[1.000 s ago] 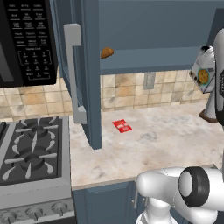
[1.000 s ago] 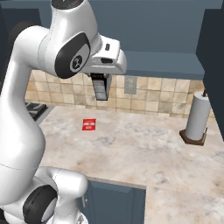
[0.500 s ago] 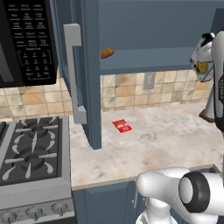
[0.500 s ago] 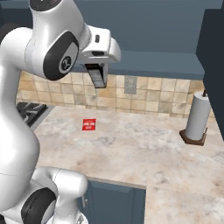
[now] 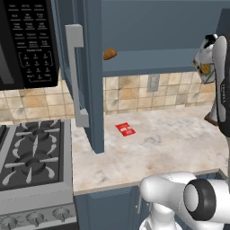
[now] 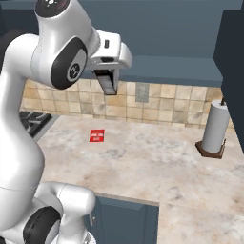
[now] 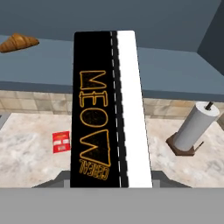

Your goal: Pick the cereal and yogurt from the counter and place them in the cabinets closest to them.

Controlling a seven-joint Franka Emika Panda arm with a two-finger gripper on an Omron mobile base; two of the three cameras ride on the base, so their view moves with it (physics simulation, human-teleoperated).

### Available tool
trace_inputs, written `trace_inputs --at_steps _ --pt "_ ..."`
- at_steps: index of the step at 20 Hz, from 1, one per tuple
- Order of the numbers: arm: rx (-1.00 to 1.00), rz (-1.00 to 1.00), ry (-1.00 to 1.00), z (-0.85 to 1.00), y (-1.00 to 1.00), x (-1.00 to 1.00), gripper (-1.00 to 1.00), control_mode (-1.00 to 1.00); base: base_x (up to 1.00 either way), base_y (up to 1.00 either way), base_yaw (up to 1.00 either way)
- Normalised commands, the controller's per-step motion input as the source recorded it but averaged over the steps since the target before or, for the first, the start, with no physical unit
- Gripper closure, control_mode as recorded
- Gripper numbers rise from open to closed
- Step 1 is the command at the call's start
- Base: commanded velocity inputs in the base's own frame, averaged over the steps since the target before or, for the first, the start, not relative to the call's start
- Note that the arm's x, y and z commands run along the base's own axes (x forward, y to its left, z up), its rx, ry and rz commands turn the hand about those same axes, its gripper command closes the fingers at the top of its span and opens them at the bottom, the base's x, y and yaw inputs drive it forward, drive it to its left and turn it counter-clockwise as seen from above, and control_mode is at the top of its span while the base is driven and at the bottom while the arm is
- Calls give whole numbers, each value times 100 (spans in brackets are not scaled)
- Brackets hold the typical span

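My gripper (image 6: 109,84) is shut on the cereal (image 7: 109,109), held high over the counter (image 5: 157,148) at about the level of the cabinet shelf. The hand view shows the box's black and white side with orange "MEOW CEREAL" lettering. In the left base view the cereal (image 5: 204,64) shows its whitish-grey face with a tan-orange picture at the right edge. The cabinets (image 5: 148,27) stand open, with a blue shelf (image 5: 152,65) ahead of the box. The yogurt is out of view.
A croissant (image 5: 109,54) lies on the shelf's left part. The open cabinet door (image 5: 87,76) with its grey bar handle juts over the counter. A red packet (image 6: 96,136) lies on the counter. A paper towel roll (image 6: 214,128) stands right; stove (image 5: 31,157) and microwave (image 5: 27,40) are left.
The hand has risen with the cereal box and turned slightly toward the shelf. The packet, the roll and the base views have not shifted.
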Motion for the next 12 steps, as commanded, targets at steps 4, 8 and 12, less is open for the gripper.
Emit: trace_inputs --at_steps 4,8,12 --pt "1 -3 0 8 0 32 100 -100 0 0 0" --pt "0 -4 0 3 0 34 100 -100 0 0 0" --pt "0 -3 0 0 0 37 100 -100 0 0 0"
